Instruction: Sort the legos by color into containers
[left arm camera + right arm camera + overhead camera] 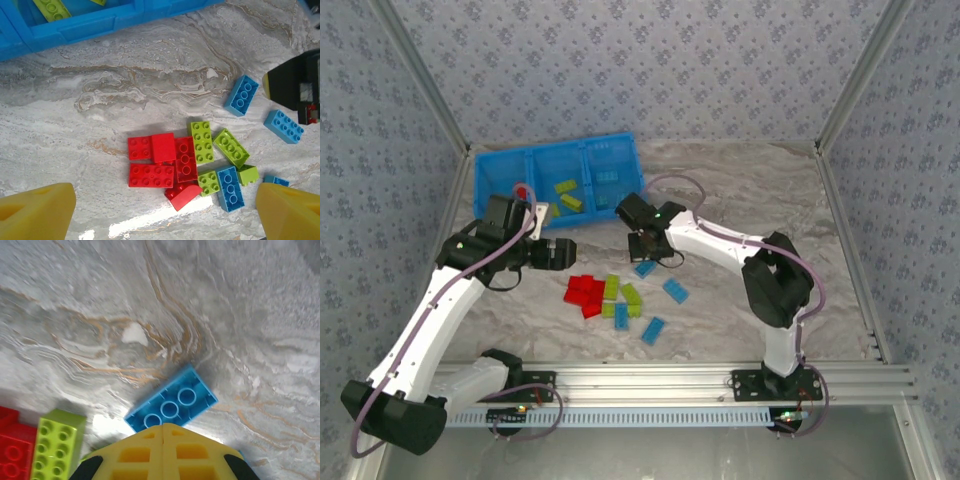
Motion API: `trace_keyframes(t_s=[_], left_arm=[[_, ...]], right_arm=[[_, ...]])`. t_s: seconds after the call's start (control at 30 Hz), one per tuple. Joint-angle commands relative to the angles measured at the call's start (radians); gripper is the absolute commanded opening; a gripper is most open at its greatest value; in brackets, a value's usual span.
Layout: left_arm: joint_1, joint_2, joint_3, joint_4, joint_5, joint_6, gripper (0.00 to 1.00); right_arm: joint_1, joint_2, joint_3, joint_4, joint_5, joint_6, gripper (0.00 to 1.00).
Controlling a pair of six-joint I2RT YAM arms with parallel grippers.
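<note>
Blue brick (pixel 172 407) before right hand (pixel 163 427), green brick (pixel 55 447) near

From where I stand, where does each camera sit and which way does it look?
Top external: fixed above and behind, looking down on the table, blue tray and brick pile; left arm and right arm show, bases at the bottom.
Left wrist: on the left arm, looking down at the pile; its yellow jaws stand wide apart in the bottom corners.
Right wrist: on the right arm, close above a light blue brick; its yellow jaws meet at the bottom.
Shared: both wrist views catch that blue brick.
</note>
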Motion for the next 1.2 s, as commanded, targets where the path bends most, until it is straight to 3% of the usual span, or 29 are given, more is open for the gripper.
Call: trace_keyframes(t_s=[0.0, 0.07, 0.13, 0.2, 0.23, 0.33, 0.5, 0.6, 0.77, 0.87, 1.03, 1.17], left_arm=[[-0.008, -0.023, 0.011, 0.017, -0.02, -0.013, 0.93], [-0.007, -0.024, 0.012, 0.011, -0.027, -0.01, 0.94], [-0.008, -0.025, 0.01, 0.009, -0.031, -0.01, 0.94], [-0.008, -0.023, 0.007, 0.009, -0.03, -0.01, 0.94], [-0.008, -0.023, 0.006, 0.01, -0.03, -0.01, 0.94], [-0.008, -0.02, 0.001, 0.013, -0.031, -0.011, 0.94], [-0.008, -0.013, -0.008, 0.017, -0.018, -0.011, 0.94], [-0.008, -0.009, 0.0, -0.001, -0.02, 0.007, 0.95], [-0.008, -0.026, -0.007, -0.011, -0.026, 0.028, 0.96], [-0.008, -0.07, -0.029, 0.023, 0.052, 0.075, 0.99], [-0.009, -0.162, -0.061, 0.062, 0.327, 0.233, 0.99], [-0.011, -0.194, -0.072, 0.045, 0.393, 0.302, 0.99]], right_arm=[[-0.002, -0.017, 0.07, -0.062, 0.035, -0.019, 0.09], [-0.003, -0.001, 0.098, -0.124, 0.074, 0.017, 0.2], [-0.021, 0.012, 0.097, -0.169, 0.058, 0.095, 0.6], [-0.035, 0.014, 0.073, -0.163, 0.0, 0.182, 0.79], [-0.037, 0.013, 0.053, -0.157, -0.024, 0.262, 0.85], [-0.037, 0.021, 0.008, -0.102, -0.073, 0.4, 0.9], [-0.054, 0.14, 0.058, -0.068, -0.123, 0.487, 0.91], [-0.062, 0.213, 0.09, -0.086, -0.15, 0.506, 0.84], [-0.063, 0.22, 0.046, -0.083, -0.125, 0.546, 0.44], [-0.065, 0.188, 0.047, -0.096, -0.097, 0.509, 0.28], [-0.068, 0.091, 0.125, -0.111, -0.056, 0.328, 0.25], [-0.059, 0.102, 0.304, -0.078, -0.038, 0.082, 0.26]])
